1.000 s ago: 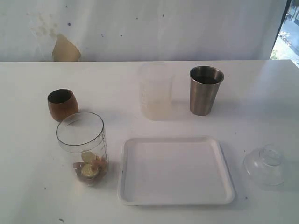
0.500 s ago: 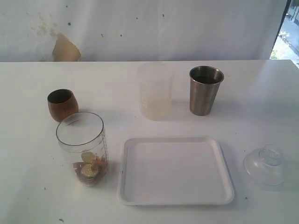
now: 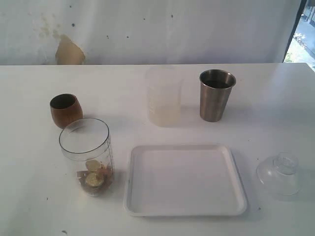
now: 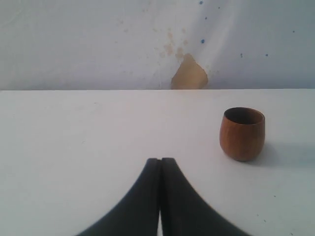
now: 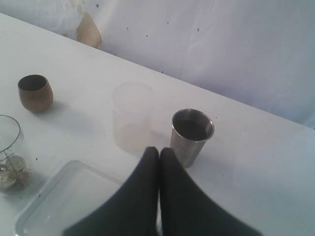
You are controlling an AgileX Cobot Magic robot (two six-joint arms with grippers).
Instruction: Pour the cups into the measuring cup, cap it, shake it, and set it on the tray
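Note:
The brown wooden cup (image 3: 65, 110) stands upright at the left; the left wrist view shows the same cup (image 4: 242, 133) off to one side of my shut left gripper (image 4: 160, 161), well apart from it. The steel tumbler (image 3: 216, 95) stands at the back right, well away from my shut right gripper (image 5: 158, 150). The clear measuring cup (image 3: 87, 152) stands uncapped in front of the wooden cup, with coin-like pieces at its bottom. The white tray (image 3: 184, 147) lies bare at the front centre. Neither gripper appears in the exterior view.
A frosted translucent cup (image 3: 164, 96) stands between the wooden cup and the tumbler. A clear domed lid (image 3: 280, 173) lies on the table right of the tray. A white wall with a tan stain (image 3: 68, 51) backs the table.

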